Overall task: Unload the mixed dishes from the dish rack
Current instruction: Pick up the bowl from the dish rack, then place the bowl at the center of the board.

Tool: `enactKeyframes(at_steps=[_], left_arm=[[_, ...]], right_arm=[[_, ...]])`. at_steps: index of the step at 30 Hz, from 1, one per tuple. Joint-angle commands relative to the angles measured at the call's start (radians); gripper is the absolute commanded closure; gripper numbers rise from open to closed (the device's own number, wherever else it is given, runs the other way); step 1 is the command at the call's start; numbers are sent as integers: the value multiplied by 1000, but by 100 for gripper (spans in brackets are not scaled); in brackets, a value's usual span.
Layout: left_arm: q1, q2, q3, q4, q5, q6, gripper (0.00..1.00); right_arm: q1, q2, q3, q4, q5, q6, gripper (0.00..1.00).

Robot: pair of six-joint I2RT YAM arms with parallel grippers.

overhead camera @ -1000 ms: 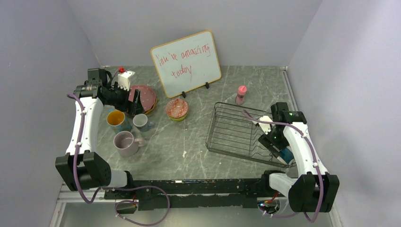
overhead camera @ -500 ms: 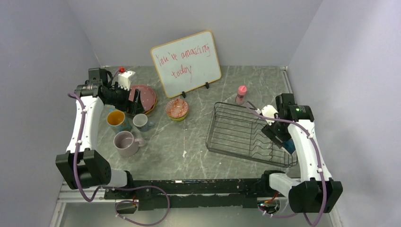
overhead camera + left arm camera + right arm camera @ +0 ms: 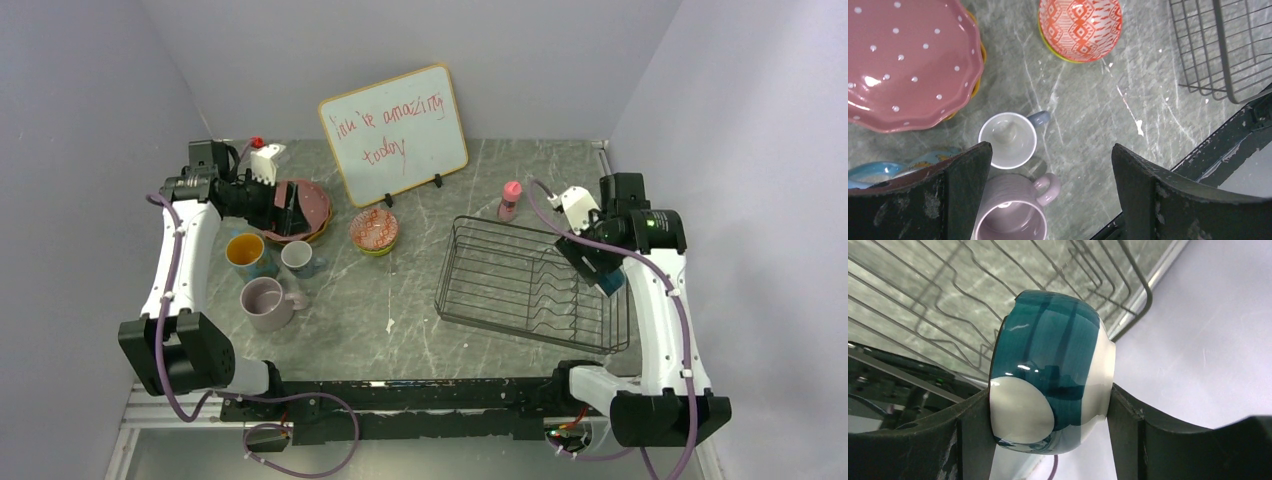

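My right gripper (image 3: 607,278) is shut on the teal-white bowl (image 3: 1050,372) and holds it on its side in the air over the right rim of the dark wire dish rack (image 3: 520,285); the rack shows no other dishes. My left gripper (image 3: 286,210) is open and empty above the pink dotted plate (image 3: 306,204), which lies on an orange plate (image 3: 979,75). In the left wrist view, the lilac mug (image 3: 1013,215) and a small white cup (image 3: 1008,140) lie below its fingers (image 3: 965,185). A yellow-lined cup (image 3: 245,252) and an orange-patterned bowl (image 3: 374,230) stand on the table.
A whiteboard with red writing (image 3: 393,133) stands at the back middle. A small pink bottle (image 3: 510,200) stands behind the rack. Walls close in on both sides; the right wall is close to the right arm. The rack's corner shows in the left wrist view (image 3: 1218,50).
My right gripper has risen with the teal-white bowl from low at the rack's near right end and moved back along the right rim. The left gripper has shifted only slightly.
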Motion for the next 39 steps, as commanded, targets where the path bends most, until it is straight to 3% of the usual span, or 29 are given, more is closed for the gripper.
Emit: enactKeyframes(at_steps=[1,10,21,32,39], left_arm=[[-28,-15,37,70,70,-46,6],[-95,-9,17,210,166,-157,6],[-210,64,62,395,242,-402,6],[-385,143,134,675,195,-646,11],[-470,267,223,743,158,-846,14]], right_arm=[[-1,16,106,62,-153,52,100],[-1,24,178,221,-468,178,100],[1,16,66,728,-830,508,100],[13,110,-87,1364,-1025,1057,100],[101,165,-141,1526,-1031,1209,100]])
